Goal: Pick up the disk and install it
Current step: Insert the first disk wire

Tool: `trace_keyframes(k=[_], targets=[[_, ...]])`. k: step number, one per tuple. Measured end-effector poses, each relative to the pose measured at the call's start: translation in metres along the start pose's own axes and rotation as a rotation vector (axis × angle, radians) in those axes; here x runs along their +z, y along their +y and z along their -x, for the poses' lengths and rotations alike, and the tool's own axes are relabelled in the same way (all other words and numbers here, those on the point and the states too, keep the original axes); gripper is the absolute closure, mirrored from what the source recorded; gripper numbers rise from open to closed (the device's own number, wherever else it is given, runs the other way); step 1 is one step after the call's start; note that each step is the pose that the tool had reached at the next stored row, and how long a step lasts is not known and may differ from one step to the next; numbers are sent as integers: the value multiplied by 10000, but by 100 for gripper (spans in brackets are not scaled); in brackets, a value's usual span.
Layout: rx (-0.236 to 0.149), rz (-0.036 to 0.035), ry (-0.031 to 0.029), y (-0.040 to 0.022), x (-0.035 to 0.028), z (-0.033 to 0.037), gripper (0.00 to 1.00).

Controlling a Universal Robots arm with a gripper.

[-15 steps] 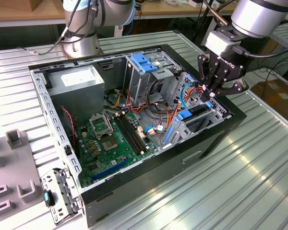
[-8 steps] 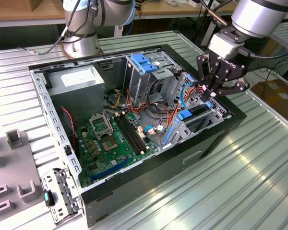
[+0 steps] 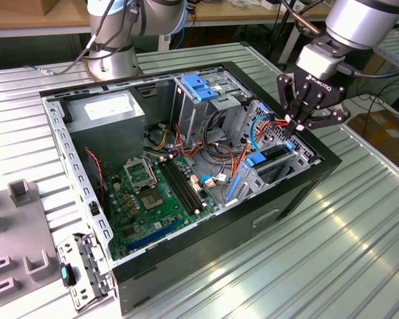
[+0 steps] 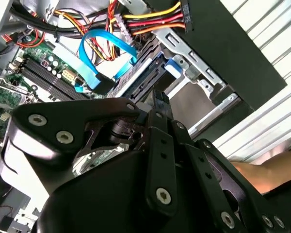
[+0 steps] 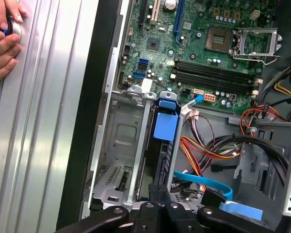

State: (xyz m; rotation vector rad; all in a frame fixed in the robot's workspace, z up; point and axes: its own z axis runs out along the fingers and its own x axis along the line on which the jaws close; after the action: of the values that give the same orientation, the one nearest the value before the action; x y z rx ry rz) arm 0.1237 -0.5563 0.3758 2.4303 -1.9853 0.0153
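The disk stands on edge in the drive bay at the exterior view's right side of the open computer case. It is dark, with blue plastic rails. In both wrist views its narrow edge runs down the slot, with a blue tab at the end and a blue rail along its side. My gripper hangs over the bay with its fingers drawn together at the disk's outer edge. Nothing sits between them. I cannot tell whether the tips touch the disk.
Red, orange and yellow cables and a blue ribbon cable crowd the bay. The motherboard, a grey power-supply box and a light-blue bracket lie inside the case. A hand rests on the ribbed table. Grey fixtures stand at the exterior view's left.
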Motion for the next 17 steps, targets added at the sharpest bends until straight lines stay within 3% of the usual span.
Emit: trace_keyframes(k=[6, 8, 12, 17], targets=[[-1073, -11, -3, -17, 1, -4, 89], [-1434, -15, -7, -65, 2, -14, 89], [-1435, 75, -37, -175, -11, -30, 89], [-1504, 94, -36, -270, -11, -19, 89]])
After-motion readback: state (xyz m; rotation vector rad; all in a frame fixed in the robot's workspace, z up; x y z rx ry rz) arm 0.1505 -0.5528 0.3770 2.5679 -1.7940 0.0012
